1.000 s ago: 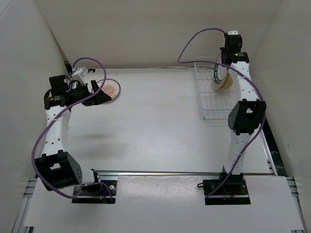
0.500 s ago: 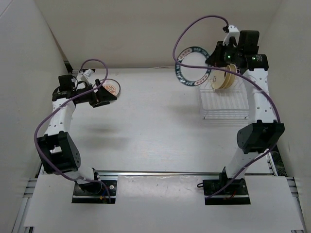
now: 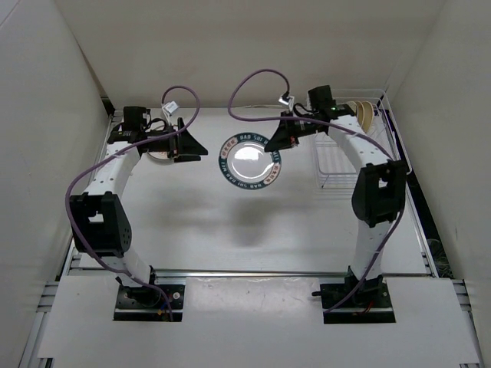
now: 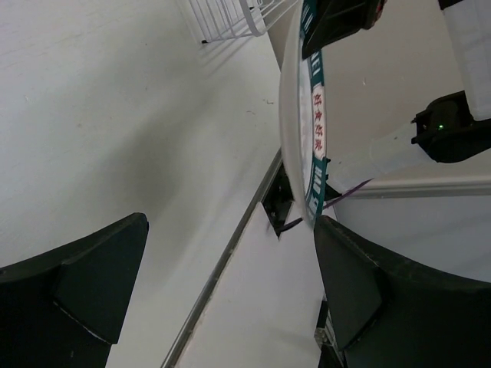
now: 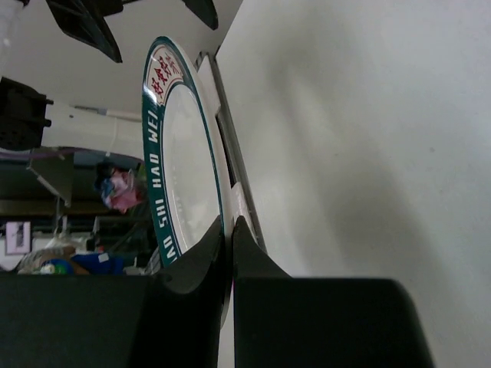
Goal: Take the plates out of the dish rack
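Observation:
My right gripper is shut on the rim of the white plate with the dark blue-green rim and holds it in the air over the middle of the table. In the right wrist view both fingertips pinch the rim of this plate. My left gripper is open and empty, just left of the plate, with its fingers pointing at it. The left wrist view shows the plate edge-on beyond the open fingers. The white wire dish rack stands at the back right with tan plates in it.
An orange-red patterned plate lies on the table at the back left, mostly hidden under my left arm. White walls close in the table on the left, back and right. The rack's corner shows in the left wrist view.
My right arm lifted the blue-green rimmed plate out of the rack and swung it left to the middle. My left gripper moved right, away from the orange-red plate, towards it.

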